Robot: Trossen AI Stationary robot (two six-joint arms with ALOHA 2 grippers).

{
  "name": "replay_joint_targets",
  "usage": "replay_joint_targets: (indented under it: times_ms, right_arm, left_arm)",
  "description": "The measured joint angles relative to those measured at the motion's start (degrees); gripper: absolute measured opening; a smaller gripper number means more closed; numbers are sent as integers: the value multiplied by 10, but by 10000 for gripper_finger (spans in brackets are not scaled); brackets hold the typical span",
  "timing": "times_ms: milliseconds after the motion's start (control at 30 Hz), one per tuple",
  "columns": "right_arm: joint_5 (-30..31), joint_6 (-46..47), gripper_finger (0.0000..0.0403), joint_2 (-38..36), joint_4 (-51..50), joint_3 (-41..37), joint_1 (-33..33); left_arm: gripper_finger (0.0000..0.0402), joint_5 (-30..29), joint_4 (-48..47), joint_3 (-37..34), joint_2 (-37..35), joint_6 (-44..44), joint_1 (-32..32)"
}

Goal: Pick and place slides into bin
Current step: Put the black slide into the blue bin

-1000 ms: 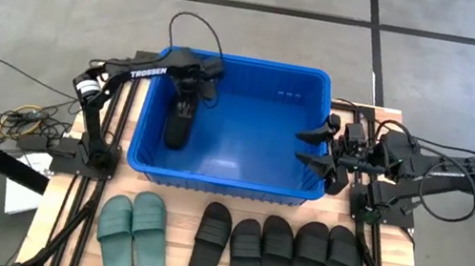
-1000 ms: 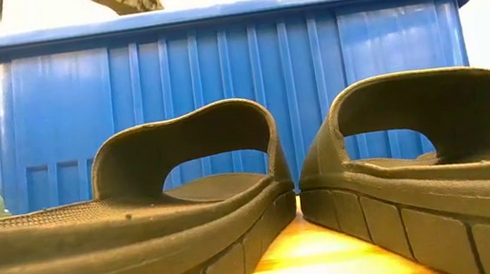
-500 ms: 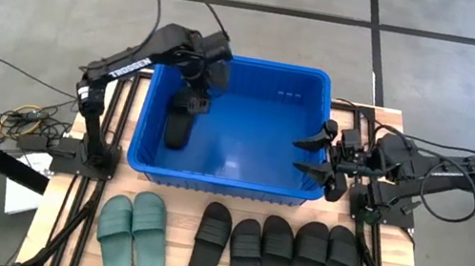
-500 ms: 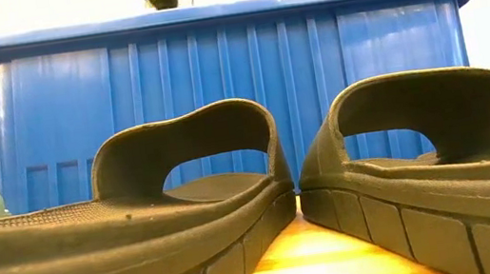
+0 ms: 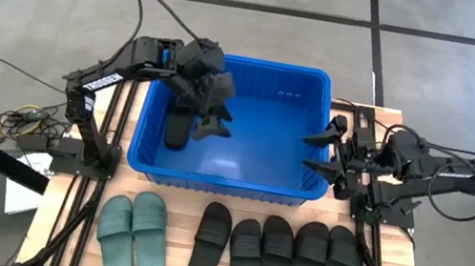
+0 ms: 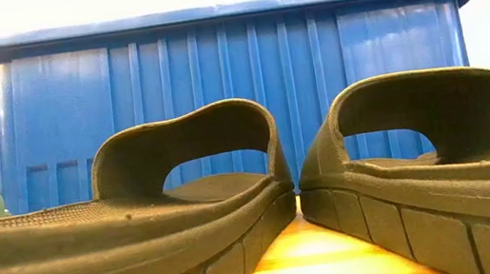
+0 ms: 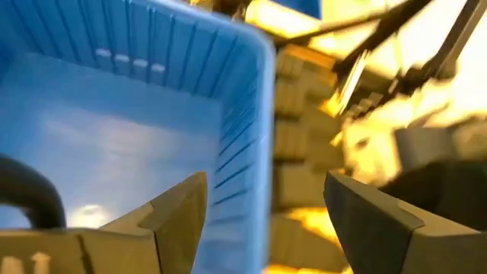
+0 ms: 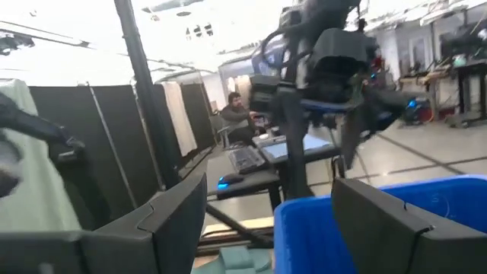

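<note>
I see the big blue bin (image 5: 241, 168) sitting at the twelve o'clock side of the table (image 5: 389, 265), and it is much wider than any shoe. One black slide (image 5: 178, 129) lies inside the bin, on the floor of it, over at the nine o'clock side close to that wall. My left gripper (image 5: 212, 114) hangs up over the bin, just beside that slide but not touching it. Its fingers (image 7: 179, 217) are spread wide apart and they hold nothing; I can see blue bin wall between them in the left wrist view. My right gripper (image 5: 317, 151) waits at the three o'clock edge of the bin, right by the rim. Its fingers (image 8: 179, 209) are open too, and nothing is between them. The other slides are still out on the table at the six o'clock side, in a row in front of the bin. The two green slides (image 5: 132, 233) lie side by side toward seven o'clock. The five black slides (image 5: 275, 255) lie next to each other from six o'clock toward five o'clock. In the low view two of the black ones fill the front, with the bin wall standing behind them. Far off in the room a person (image 8: 237, 114) sits at a desk.
</note>
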Motion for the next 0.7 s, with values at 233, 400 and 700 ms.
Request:
replay_joint_targets:
  times_ms: [233, 400, 700]
  right_arm:
    - [-9, 29, 265, -22, -10, 0, -11]
    - [-66, 35, 265, -38, -90, 0, -8]
    - [-73, 28, 265, -35, -149, 0, 37]
  left_arm:
    - [250, 10, 90, 0, 3, -56, -79]
    - [250, -126, 91, 0, 3, -67, -164]
    - [250, -492, 38, -1, 3, -113, -329]
